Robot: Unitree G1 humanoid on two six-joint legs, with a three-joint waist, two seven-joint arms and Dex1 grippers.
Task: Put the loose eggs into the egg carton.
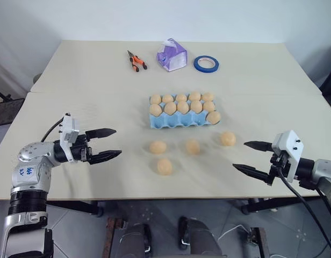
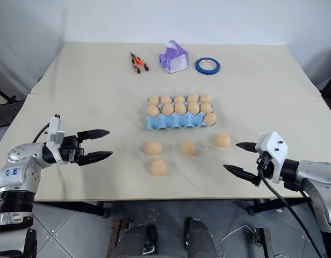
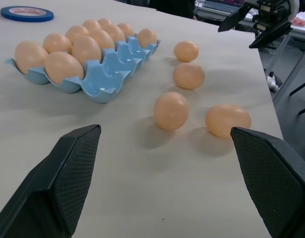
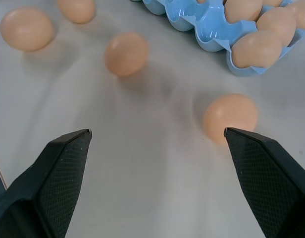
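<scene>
While the egg carton (image 1: 182, 119) sits mid-table with its two far rows full and one egg at the right end of the near row, four loose eggs lie on the bare table (image 1: 101, 97) just in front of it; three form a rough line, left (image 1: 157, 147), middle (image 1: 193, 147) and right (image 1: 228, 138), and the fourth (image 1: 165, 166) lies nearest the table's front edge; the left gripper (image 1: 110, 144) hovers well to the left of them, jaws spread wide and holding nothing; the right gripper (image 1: 250, 156) hangs just right of the right-hand egg, jaws likewise wide and holding nothing, seemingly apart from it; beyond the carton lie orange-handled pliers (image 1: 136, 61), a purple-and-white box (image 1: 172, 55) and a roll of blue tape (image 1: 206, 64).
</scene>
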